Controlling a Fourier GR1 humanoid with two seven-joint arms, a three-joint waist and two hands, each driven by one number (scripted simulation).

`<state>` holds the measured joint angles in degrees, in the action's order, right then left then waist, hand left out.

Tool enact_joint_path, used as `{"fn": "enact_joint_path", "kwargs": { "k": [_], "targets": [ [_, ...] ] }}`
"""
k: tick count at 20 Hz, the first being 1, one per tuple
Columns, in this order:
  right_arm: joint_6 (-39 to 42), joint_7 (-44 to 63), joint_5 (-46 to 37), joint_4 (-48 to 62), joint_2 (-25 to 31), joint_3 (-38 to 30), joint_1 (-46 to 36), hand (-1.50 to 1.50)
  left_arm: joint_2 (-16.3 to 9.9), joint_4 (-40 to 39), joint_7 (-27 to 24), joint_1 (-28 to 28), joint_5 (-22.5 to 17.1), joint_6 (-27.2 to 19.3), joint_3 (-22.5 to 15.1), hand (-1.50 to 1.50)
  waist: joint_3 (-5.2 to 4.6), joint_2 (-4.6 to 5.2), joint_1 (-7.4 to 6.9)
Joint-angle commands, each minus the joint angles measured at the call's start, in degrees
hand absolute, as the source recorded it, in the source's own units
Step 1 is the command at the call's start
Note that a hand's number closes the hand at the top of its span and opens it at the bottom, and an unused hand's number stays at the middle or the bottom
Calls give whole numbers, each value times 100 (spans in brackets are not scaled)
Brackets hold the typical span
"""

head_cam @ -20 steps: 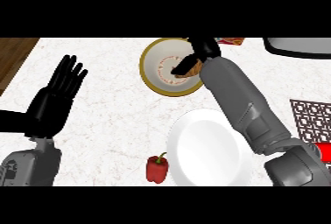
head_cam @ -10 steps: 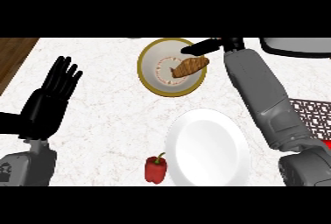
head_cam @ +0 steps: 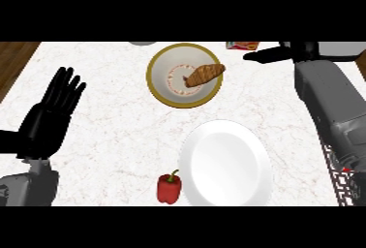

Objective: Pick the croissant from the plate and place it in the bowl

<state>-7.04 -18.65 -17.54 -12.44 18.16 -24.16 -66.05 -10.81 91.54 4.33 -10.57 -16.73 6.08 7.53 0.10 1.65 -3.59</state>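
Overhead, croissant (head_cam: 204, 74) in bowl (head_cam: 160, 89), right robot hand (head_cam: 275, 53) partly hidden, grip unreadable, left robot hand (head_cam: 50, 121) open

white marbled counter (head_cam: 114, 145) — brown wood floor (head_cam: 16, 58) along its left edge.

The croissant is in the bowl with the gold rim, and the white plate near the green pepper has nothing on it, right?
Nearly. The head view shows the pepper beside the white plate is red, not green. The rest holds: the croissant lies in the gold-rimmed bowl, and the white plate has nothing on it.
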Motion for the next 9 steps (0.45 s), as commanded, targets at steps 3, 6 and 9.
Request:
{"fn": "enact_joint_path", "kwargs": {
  "k": [3,6,9],
  "targets": [
    [775,-416,12,210,709,-37,431,-150,151,168,-88,164,47,-57,-85,0,3,-30,33],
    [1409,-513,85,273,1078,-94,494,-150,-22,34,62,-33,-77,5,81,0,7,-16,43],
    [1433,-657,32,346,1189,-66,696,-150,40,189,-101,358,-49,173,-39,0,8,-17,-23]
  ]
}}
